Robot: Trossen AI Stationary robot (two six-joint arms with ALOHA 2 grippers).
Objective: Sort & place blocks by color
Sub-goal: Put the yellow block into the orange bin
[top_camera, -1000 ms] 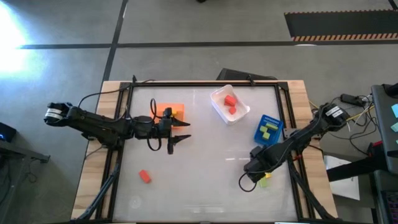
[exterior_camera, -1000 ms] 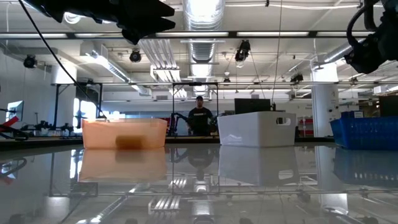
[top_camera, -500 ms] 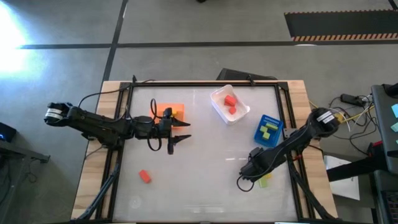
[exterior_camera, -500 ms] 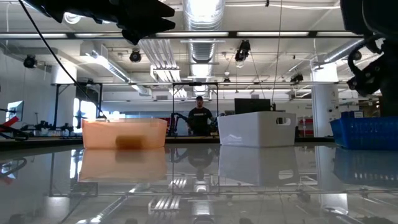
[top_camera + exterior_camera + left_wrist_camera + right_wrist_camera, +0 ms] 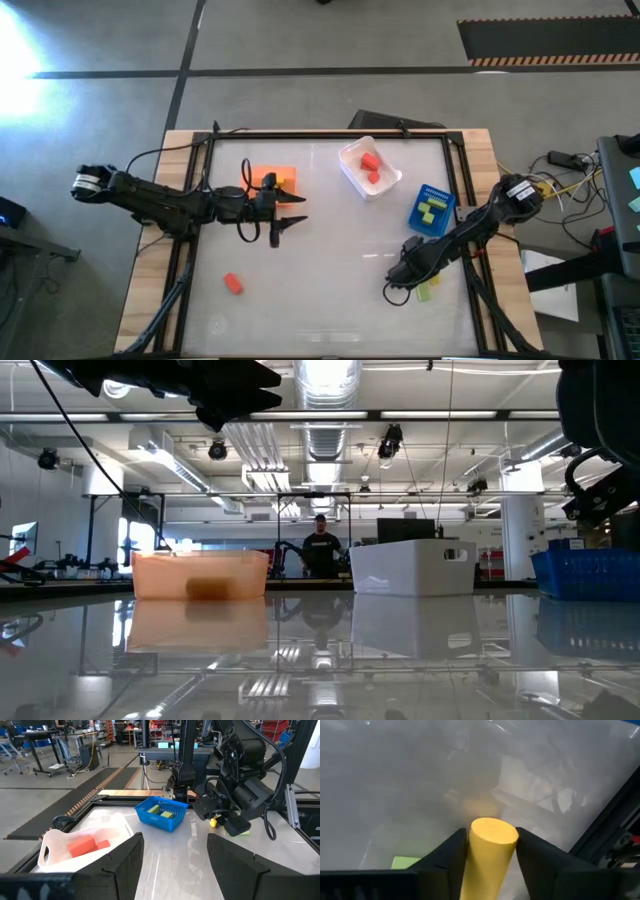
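Our right wrist view shows the right gripper (image 5: 490, 851) clamping a yellow cylinder (image 5: 487, 852). Beside the orange bin (image 5: 275, 178), our left gripper (image 5: 296, 210) is spread empty.

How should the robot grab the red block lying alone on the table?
From straight above, a pincer closing across the narrow sides of the red block. It lies flat and slanted on the bare table, nothing beside it, so the fingers should turn to match its slant.

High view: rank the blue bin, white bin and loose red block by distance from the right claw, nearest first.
From the right claw, shut on a yellow piece:
1. Blue bin, just behind it at the right edge.
2. White bin, rear centre.
3. Red block, front left.
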